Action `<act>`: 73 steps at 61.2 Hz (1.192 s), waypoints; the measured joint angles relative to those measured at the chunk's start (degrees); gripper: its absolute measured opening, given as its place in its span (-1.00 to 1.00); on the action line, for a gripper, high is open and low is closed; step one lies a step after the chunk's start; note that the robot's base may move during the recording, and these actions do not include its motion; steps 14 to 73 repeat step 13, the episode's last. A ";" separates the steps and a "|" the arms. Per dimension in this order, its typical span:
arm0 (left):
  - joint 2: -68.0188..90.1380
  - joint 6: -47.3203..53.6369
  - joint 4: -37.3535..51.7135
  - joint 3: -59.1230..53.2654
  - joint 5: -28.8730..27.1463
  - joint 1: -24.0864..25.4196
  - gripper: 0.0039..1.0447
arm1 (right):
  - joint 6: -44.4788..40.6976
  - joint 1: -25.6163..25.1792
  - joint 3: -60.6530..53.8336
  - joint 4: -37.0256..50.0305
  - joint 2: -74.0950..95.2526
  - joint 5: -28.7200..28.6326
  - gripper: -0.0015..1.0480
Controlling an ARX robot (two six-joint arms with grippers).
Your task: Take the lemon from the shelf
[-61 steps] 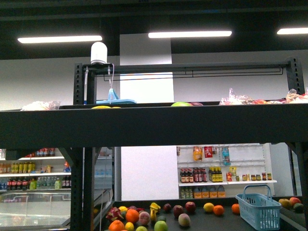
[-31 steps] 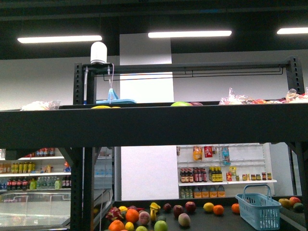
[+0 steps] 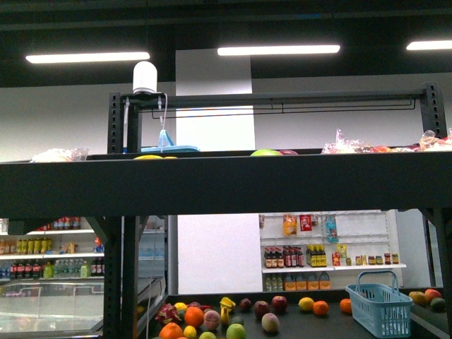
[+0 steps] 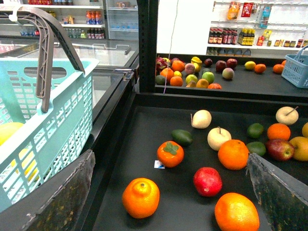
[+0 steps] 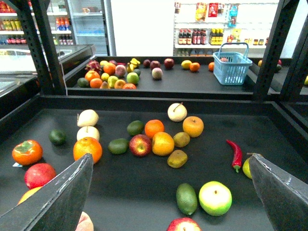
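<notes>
Beyond the spread-open right gripper (image 5: 168,202), a yellow lemon (image 5: 247,167) lies lower right on the shelf (image 5: 211,144), half hidden by 1 finger; left gripper (image 4: 168,197) also spread.

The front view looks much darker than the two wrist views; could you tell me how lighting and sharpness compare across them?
Front view: the shelf deck is a near-black band under bright ceiling strip lights, and the far fruit is small and soft. Left wrist view: evenly lit, fruit sharp, the left gripper's fingers blurred at the frame edge. Right wrist view: evenly lit, faint sheen on the deck, the right gripper's fingers likewise blurred.

no readable text, labels too small
</notes>
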 joint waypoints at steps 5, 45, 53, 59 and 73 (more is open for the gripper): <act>0.00 0.00 0.00 0.00 0.00 0.00 0.85 | 0.00 0.00 0.00 0.00 0.00 0.00 0.86; 0.00 0.00 0.00 0.00 0.00 0.00 0.85 | 0.00 0.00 0.00 0.00 0.00 0.00 0.86; 0.00 0.00 0.00 0.00 0.00 0.00 0.85 | 0.00 0.00 0.00 0.00 0.00 0.00 0.86; 0.00 0.00 0.00 0.00 0.00 0.00 0.85 | 0.00 0.00 0.00 0.00 0.00 0.00 0.86; 0.00 0.00 0.00 0.00 0.00 0.00 0.85 | 0.00 0.00 0.00 0.00 0.00 0.00 0.86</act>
